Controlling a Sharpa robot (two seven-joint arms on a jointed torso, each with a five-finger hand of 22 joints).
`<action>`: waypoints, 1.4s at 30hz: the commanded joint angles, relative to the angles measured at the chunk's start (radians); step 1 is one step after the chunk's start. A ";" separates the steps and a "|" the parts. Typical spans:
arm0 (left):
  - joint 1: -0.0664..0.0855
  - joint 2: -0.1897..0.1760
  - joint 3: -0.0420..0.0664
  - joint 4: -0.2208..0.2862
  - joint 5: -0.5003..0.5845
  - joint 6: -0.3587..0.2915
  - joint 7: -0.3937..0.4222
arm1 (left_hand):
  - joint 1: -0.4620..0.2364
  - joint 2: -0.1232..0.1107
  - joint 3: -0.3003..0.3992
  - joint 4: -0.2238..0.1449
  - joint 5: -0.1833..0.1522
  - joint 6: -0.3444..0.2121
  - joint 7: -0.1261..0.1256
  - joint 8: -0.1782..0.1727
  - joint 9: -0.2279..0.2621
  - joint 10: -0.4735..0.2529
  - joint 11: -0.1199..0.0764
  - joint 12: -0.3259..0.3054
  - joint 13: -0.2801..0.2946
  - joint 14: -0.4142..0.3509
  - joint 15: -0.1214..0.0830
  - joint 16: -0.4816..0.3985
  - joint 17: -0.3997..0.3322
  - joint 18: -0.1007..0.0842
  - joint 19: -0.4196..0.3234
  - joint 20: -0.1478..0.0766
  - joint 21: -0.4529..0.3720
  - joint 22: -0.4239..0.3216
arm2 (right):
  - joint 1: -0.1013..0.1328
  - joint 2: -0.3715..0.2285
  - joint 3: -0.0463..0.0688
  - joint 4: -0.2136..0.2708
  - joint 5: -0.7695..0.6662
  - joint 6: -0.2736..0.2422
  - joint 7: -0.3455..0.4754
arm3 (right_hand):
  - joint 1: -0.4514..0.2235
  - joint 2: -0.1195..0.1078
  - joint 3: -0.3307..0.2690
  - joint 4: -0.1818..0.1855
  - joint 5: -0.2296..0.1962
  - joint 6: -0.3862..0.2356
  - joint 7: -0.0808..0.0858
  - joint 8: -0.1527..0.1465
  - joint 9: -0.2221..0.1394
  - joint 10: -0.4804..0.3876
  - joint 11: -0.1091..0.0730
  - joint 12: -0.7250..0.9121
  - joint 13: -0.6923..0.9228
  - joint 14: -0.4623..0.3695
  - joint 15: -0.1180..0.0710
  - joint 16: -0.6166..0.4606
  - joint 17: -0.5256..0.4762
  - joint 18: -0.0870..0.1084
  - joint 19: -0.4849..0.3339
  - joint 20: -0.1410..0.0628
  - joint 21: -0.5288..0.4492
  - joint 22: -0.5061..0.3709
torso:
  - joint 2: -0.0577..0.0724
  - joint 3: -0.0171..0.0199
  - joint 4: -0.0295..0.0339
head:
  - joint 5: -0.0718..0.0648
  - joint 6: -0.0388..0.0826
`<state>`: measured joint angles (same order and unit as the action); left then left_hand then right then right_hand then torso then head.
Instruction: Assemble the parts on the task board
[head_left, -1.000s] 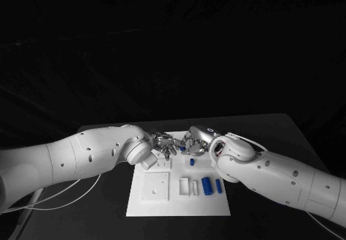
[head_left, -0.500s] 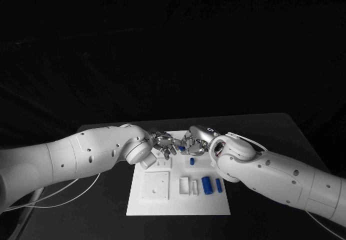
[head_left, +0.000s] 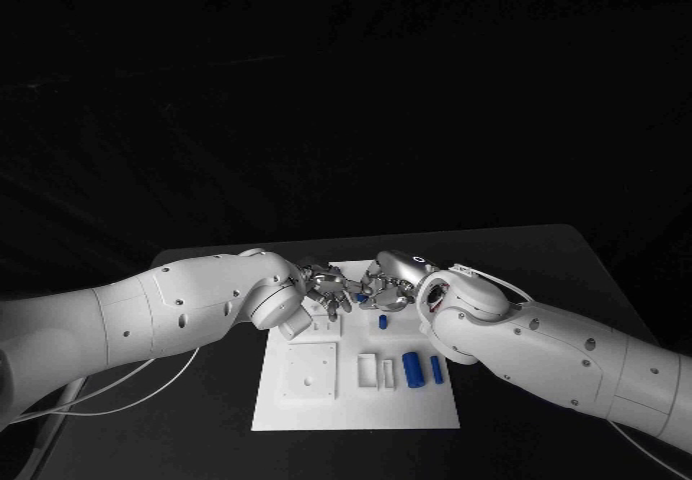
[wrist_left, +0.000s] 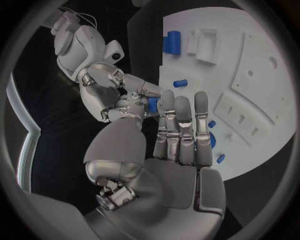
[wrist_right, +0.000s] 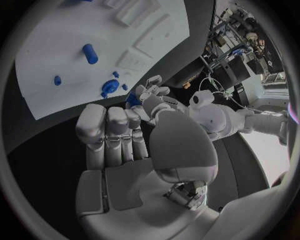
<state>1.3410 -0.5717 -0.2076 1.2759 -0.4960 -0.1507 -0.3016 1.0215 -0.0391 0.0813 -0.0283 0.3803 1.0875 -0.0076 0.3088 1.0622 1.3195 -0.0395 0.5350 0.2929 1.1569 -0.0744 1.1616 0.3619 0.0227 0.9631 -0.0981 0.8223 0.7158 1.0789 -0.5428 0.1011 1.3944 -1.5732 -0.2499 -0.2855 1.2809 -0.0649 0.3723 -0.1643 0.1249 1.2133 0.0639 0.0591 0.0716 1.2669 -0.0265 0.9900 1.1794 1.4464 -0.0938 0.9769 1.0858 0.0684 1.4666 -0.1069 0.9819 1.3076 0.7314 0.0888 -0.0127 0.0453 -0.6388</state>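
I see 1 blue part (head_left: 361, 296) between the two hands' fingertips at the task board's (head_left: 356, 415) 12 o'clock; 6 blue parts still loose.

left hand (head_left: 326, 293), right hand (head_left: 389, 288).

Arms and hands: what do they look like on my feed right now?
Both arms are glossy white rounded shells with small dark screw holes. The left hand and right hand are silver metal with grey padded palms and segmented fingers. Pale cables trail below the left arm.

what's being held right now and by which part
A small blue part sits between the fingertips of the left hand and right hand; which hand grips it, and where, cannot be told.
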 joint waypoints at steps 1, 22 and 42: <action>-0.001 0.003 0.001 0.001 -0.005 0.018 0.012 | 0.007 0.002 0.000 0.007 -0.004 -0.005 0.000 0.003 -0.001 -0.007 -0.002 -0.001 -0.001 -0.006 -0.002 0.005 -0.001 -0.013 -0.001 0.004 -0.004 0.001 | -0.001 0.001 0.000 0.002 0.000 0.012 0.004 | 0.000 0.013 -0.004 -0.001 0.006 0.042 -0.007 0.005 0.002 0.000 -0.006 -0.003 0.000 0.009 0.000 -0.004 0.000 -0.010 0.010 -0.005 -0.002 0.128 | -0.001 -0.0001 0.0010 | -0.001 -0.001; -0.002 0.006 0.001 0.003 0.010 0.022 0.019 | 0.038 0.085 0.088 -0.059 0.047 -0.031 0.007 -0.017 -0.046 -0.019 0.004 -0.019 -0.014 -0.018 0.004 -0.006 -0.012 -0.012 -0.007 0.009 -0.020 0.007 | -0.001 0.003 0.000 0.000 0.000 0.027 0.004 | -0.001 0.014 -0.007 -0.002 0.005 0.042 -0.007 0.005 0.002 0.000 -0.006 -0.004 0.000 0.009 0.000 -0.006 0.000 -0.010 0.010 -0.005 -0.001 0.128 | -0.001 -0.0004 -0.0002 | -0.001 -0.001; -0.003 0.005 0.001 0.006 0.037 0.025 0.040 | 0.015 0.142 0.212 -0.192 0.123 -0.059 0.026 0.004 -0.084 -0.019 0.012 -0.040 -0.031 -0.029 0.010 -0.011 -0.020 -0.002 -0.021 0.014 -0.019 0.033 | -0.001 0.006 0.000 -0.020 0.024 0.044 -0.005 | -0.003 0.014 -0.009 0.000 0.008 0.041 -0.008 0.005 0.002 -0.002 -0.006 -0.006 -0.001 0.009 0.000 -0.007 -0.001 -0.010 0.010 -0.005 -0.003 0.128 | -0.001 0.0003 0.0004 | -0.003 -0.005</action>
<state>1.3373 -0.5685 -0.2081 1.2767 -0.4819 -0.1407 -0.2886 1.0232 0.0826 0.2305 -0.1531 0.5005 1.0317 0.0190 0.3102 0.9763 1.3004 -0.0262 0.4999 0.2632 1.1323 -0.0641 1.1491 0.3419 0.0228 0.9469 -0.0822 0.7992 0.7468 1.0793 -0.5364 0.1020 1.3800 -1.5531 -0.2272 -0.2838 1.2781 -0.0565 0.3643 -0.1669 0.1279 1.2133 0.0639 0.0591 0.0716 1.2670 -0.0265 0.9900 1.1792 1.4464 -0.0938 0.9769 1.0858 0.0685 1.4666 -0.1069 0.9819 1.3074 0.7309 0.0889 -0.0126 0.0430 -0.6427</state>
